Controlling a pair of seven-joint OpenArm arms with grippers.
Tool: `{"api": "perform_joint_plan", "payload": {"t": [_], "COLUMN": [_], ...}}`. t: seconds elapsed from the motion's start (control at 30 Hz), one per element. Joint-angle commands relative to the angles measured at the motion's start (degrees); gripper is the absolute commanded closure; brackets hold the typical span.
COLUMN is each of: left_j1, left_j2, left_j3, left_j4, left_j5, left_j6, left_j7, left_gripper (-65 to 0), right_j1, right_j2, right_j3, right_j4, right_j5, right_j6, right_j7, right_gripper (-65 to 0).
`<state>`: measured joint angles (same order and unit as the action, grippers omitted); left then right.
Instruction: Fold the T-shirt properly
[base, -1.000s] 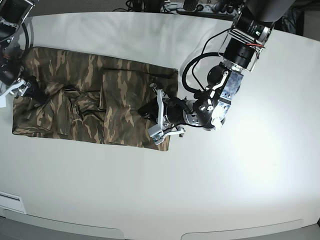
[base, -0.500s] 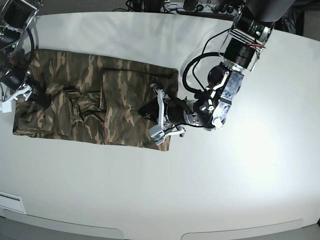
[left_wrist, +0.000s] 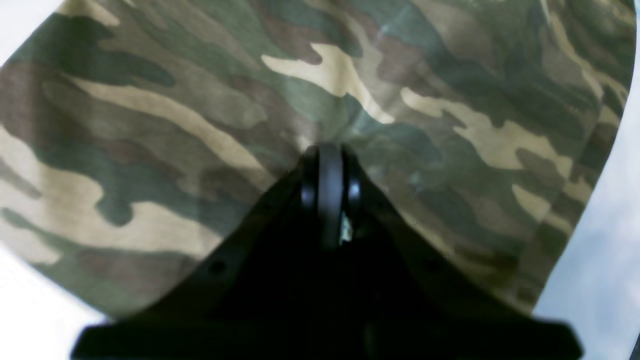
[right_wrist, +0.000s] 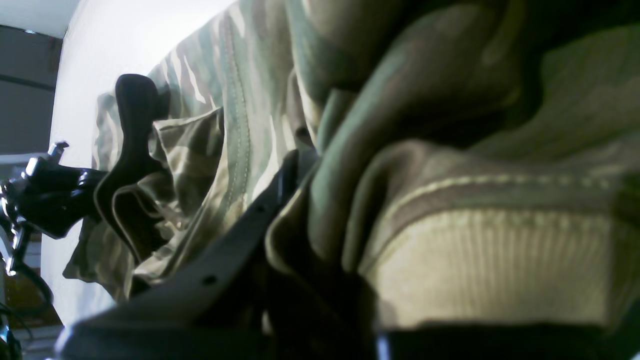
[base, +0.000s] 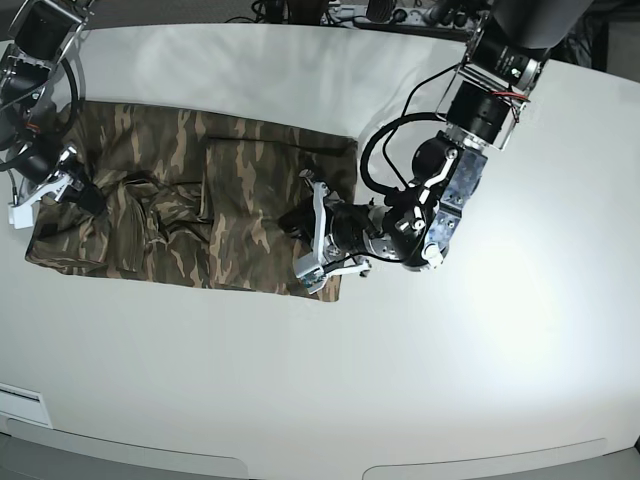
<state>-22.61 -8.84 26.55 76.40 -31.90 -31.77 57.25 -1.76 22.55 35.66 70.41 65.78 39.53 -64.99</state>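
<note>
- white tabletop (base: 420, 380) carries the t-shirt (base: 180, 200), spread as a rough oblong across its left half in the base view; the rest of the surface is bare.
- shirt condition: flat panel toward the hem end, bunched ridges and wrinkles toward the collar end. judged partly folded, not yet tidy.
- left claw (base: 325, 240) sits at the hem-side edge, jaws closed; wrist view shows fabric lying mostly flat around the tips (left_wrist: 327, 165). likely just pressing on that end.
- right claw (base: 55, 185) is at the opposite, collar end. its wrist view shows the ribbed collar (right_wrist: 490, 260) and folds heaped against one finger (right_wrist: 280, 185); jaws look narrow on the cloth, though the actual pinch is hidden.
- judgement: only the collar end is taken, the left claw just presses on the other; an uneven grip risks a skewed fold.
</note>
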Motion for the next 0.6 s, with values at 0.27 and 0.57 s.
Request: {"api": "perform_joint_plan", "payload": {"t": [0.27,0.57], "left_j1": [-8.09,-4.70], "left_j2": [-0.72,-2.29], "left_j3": [-8.09,-18.53], "left_j4": [6.49,6.47], "left_j5": [-12.70,-12.57], "left_j6": [0.55,0.46], "left_j7": [9.90,10.27], "left_gripper": [-4.8,-4.8], "right_j1": [0.79,0.76], "right_j2": [7.34,10.64], "right_j3": [0.22,0.22], "right_j4": [5.09,18.62], "right_j5": [-8.68,-25.42], "right_j6": [0.47,-8.59], "right_j7": [1.81,4.35], "right_gripper": [0.0,0.0]}}
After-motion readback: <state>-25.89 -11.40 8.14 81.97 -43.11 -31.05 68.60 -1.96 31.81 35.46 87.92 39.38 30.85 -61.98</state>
